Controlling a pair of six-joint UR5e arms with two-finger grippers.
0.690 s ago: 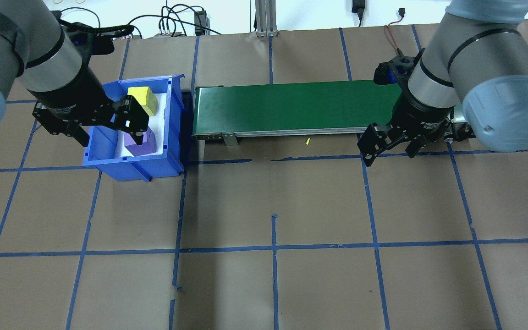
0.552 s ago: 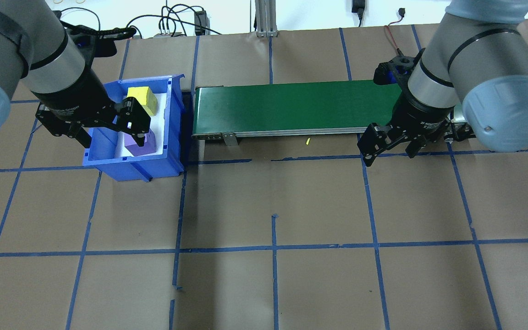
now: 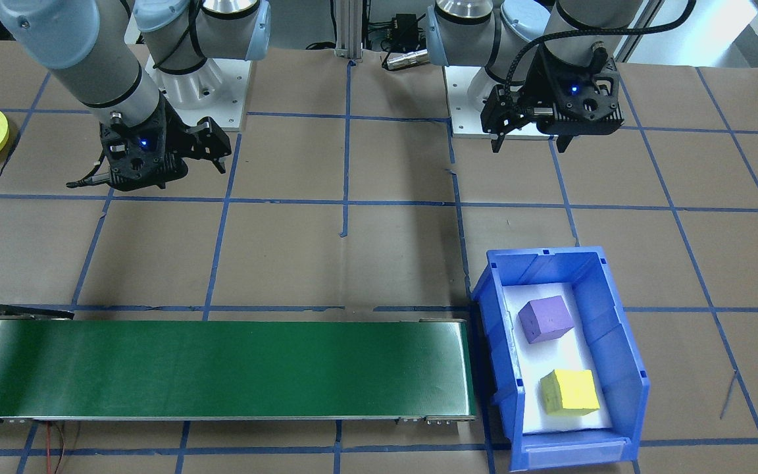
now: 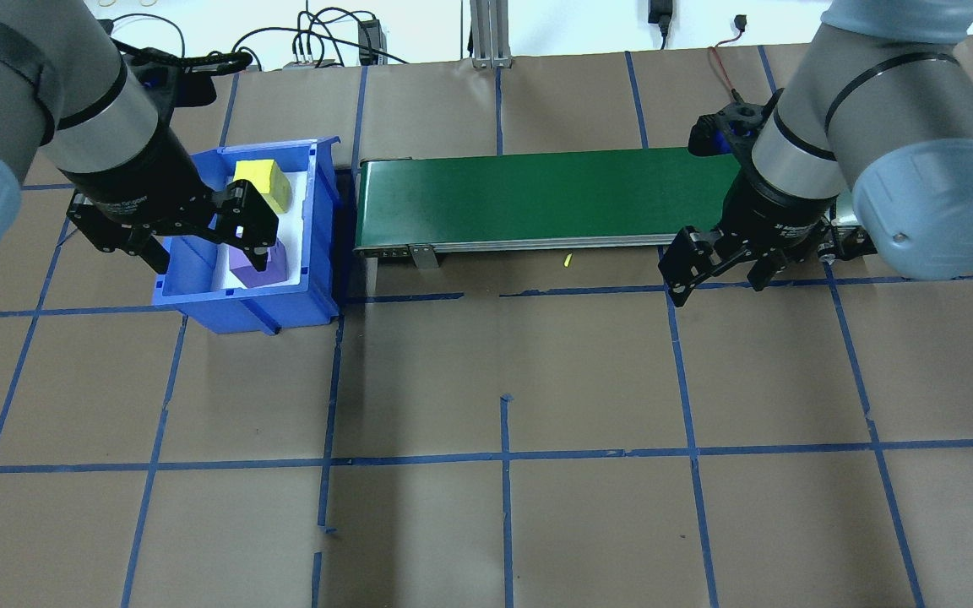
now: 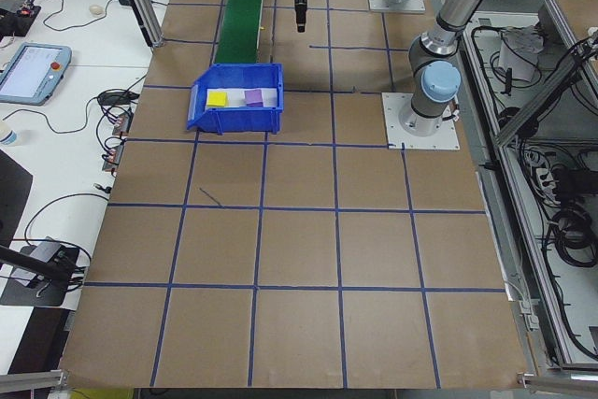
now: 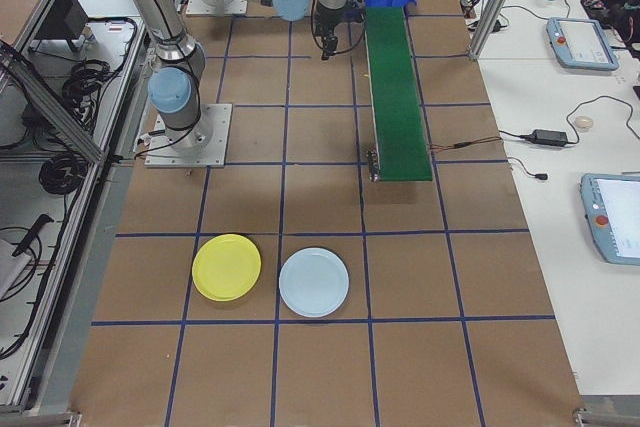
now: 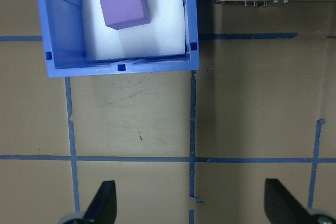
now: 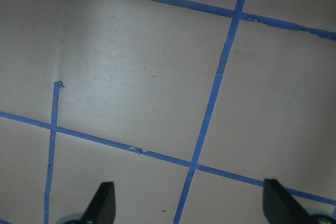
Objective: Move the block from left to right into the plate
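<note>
The left tool [image 4: 187,232] hangs above the near end of the blue bin [image 4: 199,291], its fingers spread wide and holding nothing; the wrist view shows the purple block [image 7: 123,2] ahead of the fingertips, not yet between them. A yellow block [image 3: 570,392] lies further along the same bin, apart from the purple one. The step in hand looks like the approach to a pick, and the purple block seems the likelier target. To do it well, the tool should come forward until the block sits centred between the fingers, turn to meet its flat faces (it lies slightly skewed on the white liner), then drop straight down clear of the bin walls. The right tool [image 4: 719,266] waits wide and empty near the far end of the green conveyor [image 4: 537,198] — well apart from the yellow plate [image 6: 227,267], which lies on the worktop [image 4: 503,507] beside a pale blue plate [image 6: 314,282].
</note>
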